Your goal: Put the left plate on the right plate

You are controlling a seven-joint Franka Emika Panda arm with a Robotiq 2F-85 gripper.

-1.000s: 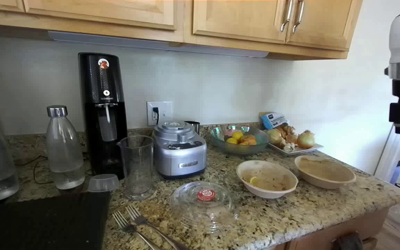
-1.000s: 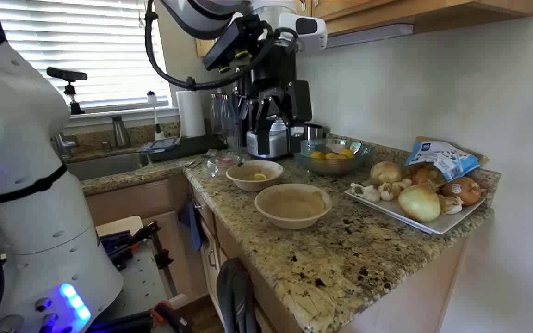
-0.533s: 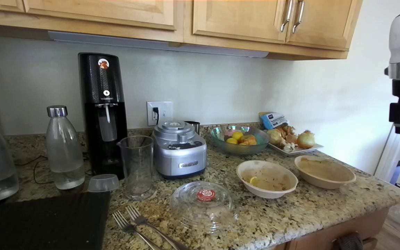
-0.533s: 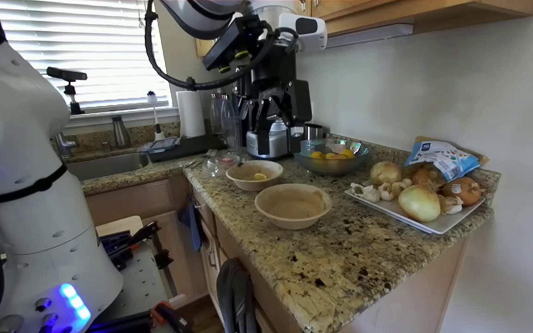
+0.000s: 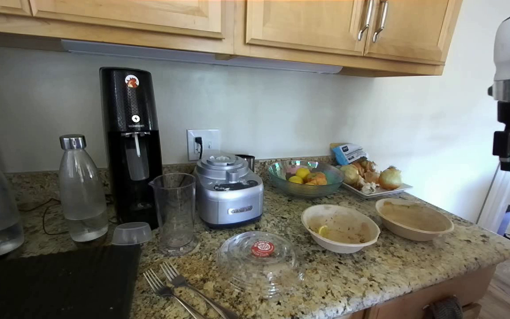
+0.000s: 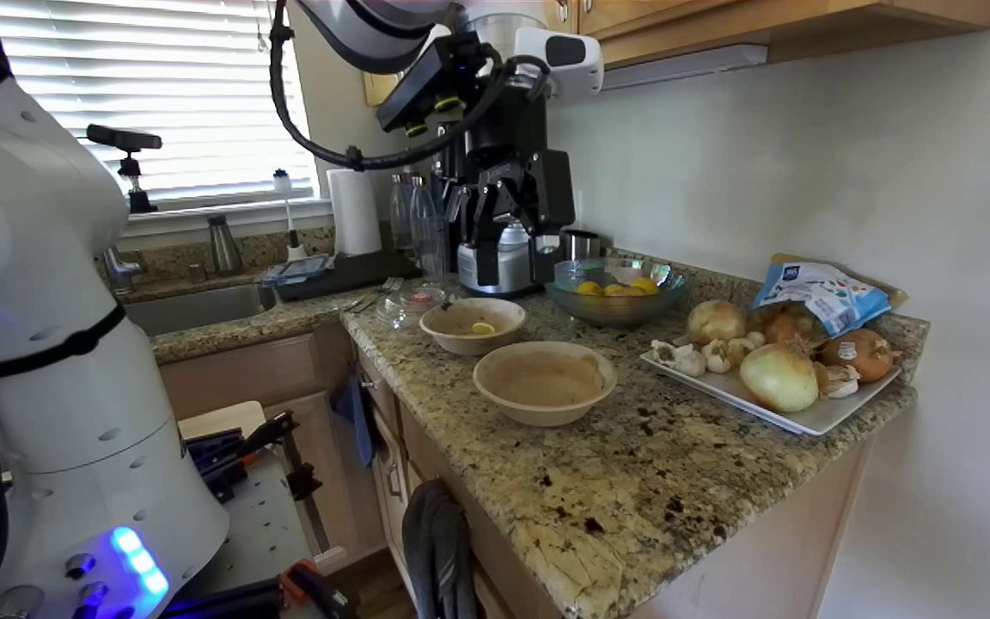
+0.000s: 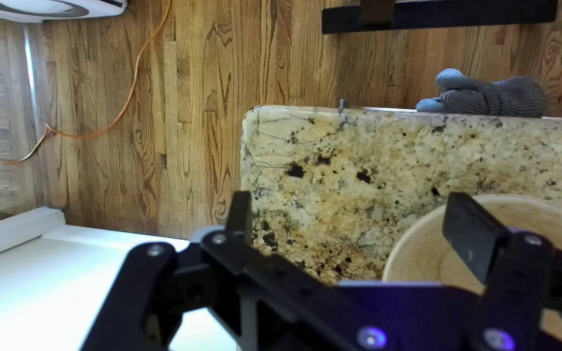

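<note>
Wrist view: your fingers (image 7: 476, 236) sit wide apart, gripping nothing. Your arm (image 5: 505, 55) just nudged a hair; left plate (image 5: 345, 246) hasn't budged near the front edge of the counter (image 6: 632, 499), farther from its end corner than right plate (image 5: 416, 221), so stacking's not started.

Hand (image 6: 516, 267) shifted slightly, leftward in both exterior views

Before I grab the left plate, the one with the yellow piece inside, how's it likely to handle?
The left plate looks thin-walled, so probably light and apt to flex if pinched hard. Shallow and sitting flat, it should slide rather than tip if nudged. The yellow piece may shift if the plate tilts.
</note>
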